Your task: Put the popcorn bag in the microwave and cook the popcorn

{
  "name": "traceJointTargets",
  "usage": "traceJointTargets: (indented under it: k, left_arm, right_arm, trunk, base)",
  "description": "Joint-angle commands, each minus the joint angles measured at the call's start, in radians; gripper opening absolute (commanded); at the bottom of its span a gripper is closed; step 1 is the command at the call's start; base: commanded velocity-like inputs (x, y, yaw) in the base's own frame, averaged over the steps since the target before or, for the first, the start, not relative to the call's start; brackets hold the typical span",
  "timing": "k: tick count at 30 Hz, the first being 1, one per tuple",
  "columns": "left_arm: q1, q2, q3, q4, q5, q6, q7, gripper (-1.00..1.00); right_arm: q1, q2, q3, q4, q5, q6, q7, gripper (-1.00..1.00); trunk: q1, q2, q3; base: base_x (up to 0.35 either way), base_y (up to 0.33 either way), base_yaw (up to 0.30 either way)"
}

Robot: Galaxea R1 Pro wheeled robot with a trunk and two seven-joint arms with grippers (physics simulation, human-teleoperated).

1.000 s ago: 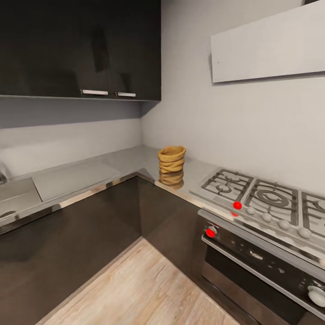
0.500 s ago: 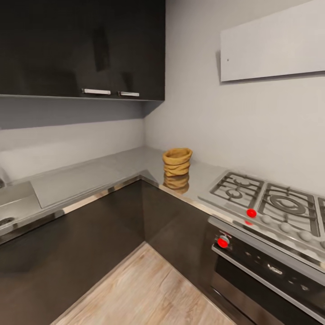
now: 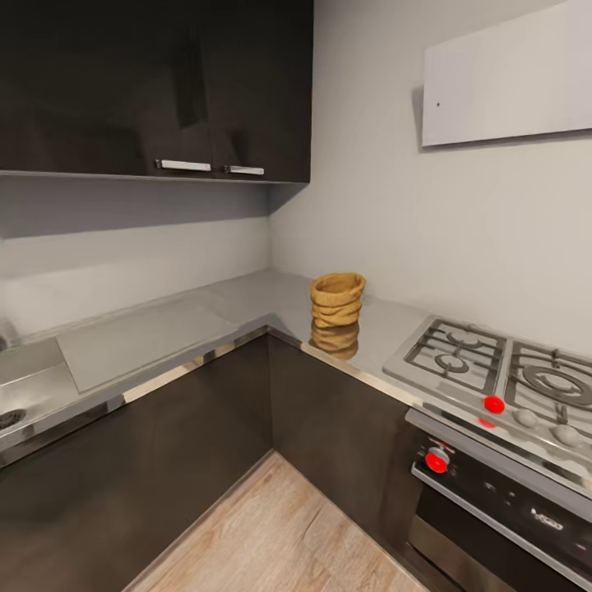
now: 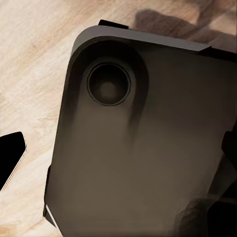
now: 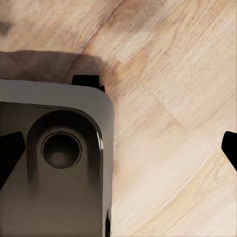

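Note:
The popcorn bag (image 3: pixel 337 301), a tan ridged paper sack, stands upright on the pale grey countertop (image 3: pixel 247 300) in the kitchen corner, close to the shiny front edge, with its reflection below it. The microwave is out of view. My left gripper (image 4: pixel 118 153) is open, its dark fingertips at the picture's two sides, hanging over my own dark base. My right gripper (image 5: pixel 118 150) is open too, above the base and the wooden floor. Both are far from the bag.
A gas hob (image 3: pixel 493 362) with grates sits right of the bag, above a black oven (image 3: pixel 510 510) with red-marked knobs (image 3: pixel 437 461). Dark wall cabinets (image 3: pixel 148 82) hang over the left counter run, which has a sink (image 3: pixel 16 395). Wooden floor (image 3: pixel 279 534) leads to the corner.
The head camera has moved, so the whole scene has slid right in the picture and looks slightly nearer. The bag stands as before.

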Motion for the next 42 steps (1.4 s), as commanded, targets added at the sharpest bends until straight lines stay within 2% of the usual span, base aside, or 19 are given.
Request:
traceJointTargets:
  k: [1,31,42]
  left_arm:
    - [0.0,0.0,0.0,-0.001,0.005,-0.001,0.002,1.0]
    - [0.001,-0.002,-0.001,-0.001,0.003,0.0,0.002,1.0]
    - [0.0,-0.002,0.011,-0.001,0.007,0.0,0.003,1.0]
  right_arm:
    - [-0.001,0.0,-0.009,0.003,0.009,-0.006,0.0,1.0]
    - [-0.001,0.003,-0.009,0.003,0.011,-0.007,0.0,1.0]
    - [-0.001,0.005,-0.01,0.003,0.008,-0.006,0.0,1.0]
  trunk:
    - [0.0,0.0,-0.001]
    - [0.0,0.0,-0.001]
    - [0.0,0.0,0.003]
  base:
    - [0.159,0.16,0.0]
    - [0.172,0.169,-0.002]
    - [0.071,0.057,-0.216]
